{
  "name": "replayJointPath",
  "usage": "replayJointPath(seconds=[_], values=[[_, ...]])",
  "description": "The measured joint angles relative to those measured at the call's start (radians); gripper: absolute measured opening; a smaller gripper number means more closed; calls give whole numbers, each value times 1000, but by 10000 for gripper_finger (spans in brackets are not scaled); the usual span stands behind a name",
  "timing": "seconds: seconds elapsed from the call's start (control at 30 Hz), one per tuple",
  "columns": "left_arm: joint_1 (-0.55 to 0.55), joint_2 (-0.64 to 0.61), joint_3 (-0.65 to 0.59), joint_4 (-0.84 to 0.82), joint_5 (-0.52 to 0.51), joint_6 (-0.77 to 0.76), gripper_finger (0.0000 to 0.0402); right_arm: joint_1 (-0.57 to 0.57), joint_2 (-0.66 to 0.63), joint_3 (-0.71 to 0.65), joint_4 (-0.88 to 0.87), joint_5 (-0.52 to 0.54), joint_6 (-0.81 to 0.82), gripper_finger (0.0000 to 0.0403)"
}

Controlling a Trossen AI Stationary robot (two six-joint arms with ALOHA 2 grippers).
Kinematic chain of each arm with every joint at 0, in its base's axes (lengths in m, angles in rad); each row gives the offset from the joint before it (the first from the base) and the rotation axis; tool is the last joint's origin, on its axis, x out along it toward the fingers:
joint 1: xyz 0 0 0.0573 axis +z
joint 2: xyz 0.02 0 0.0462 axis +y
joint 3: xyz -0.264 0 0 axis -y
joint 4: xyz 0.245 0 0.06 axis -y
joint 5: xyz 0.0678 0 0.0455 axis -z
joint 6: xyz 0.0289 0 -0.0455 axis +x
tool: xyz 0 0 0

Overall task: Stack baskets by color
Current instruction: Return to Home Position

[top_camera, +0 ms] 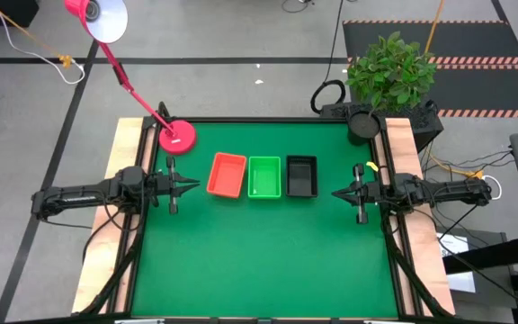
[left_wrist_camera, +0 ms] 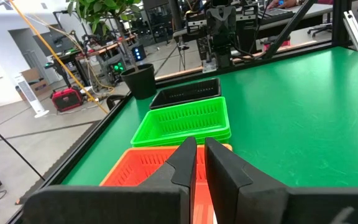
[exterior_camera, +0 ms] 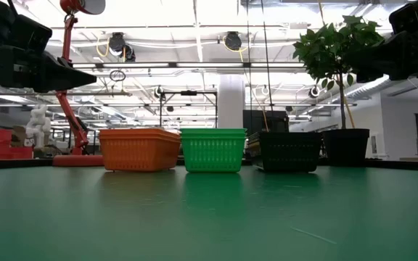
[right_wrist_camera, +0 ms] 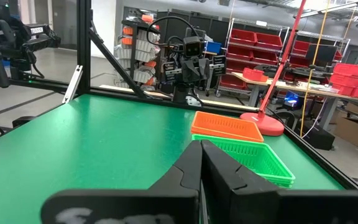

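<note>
Sorted baskets on the desk [top_camera: 259, 261]: orange stack [top_camera: 227, 175] just ahead of the left gripper [top_camera: 193, 185], black stack [top_camera: 301, 176] nearest the right gripper [top_camera: 335, 193], green stack [top_camera: 264, 176] between. The right gripper's fingers are pressed together, the left's slightly apart, and both are empty. Risk: a low homing sweep could clip the nearest stack.

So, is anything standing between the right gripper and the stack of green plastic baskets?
Yes. The stack of black slotted plastic baskets stands directly between the right gripper and the stack of bright green slotted plastic baskets, close beside the green one.

Orange baskets [top_camera: 227, 175], green baskets [top_camera: 264, 176], black baskets [top_camera: 301, 176].
</note>
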Motion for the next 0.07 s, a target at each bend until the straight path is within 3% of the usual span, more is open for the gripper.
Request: replayJointPath(seconds=[0.07], values=[[0, 0, 0, 0, 0, 0, 35, 0, 0, 0, 0, 0, 0, 0]])
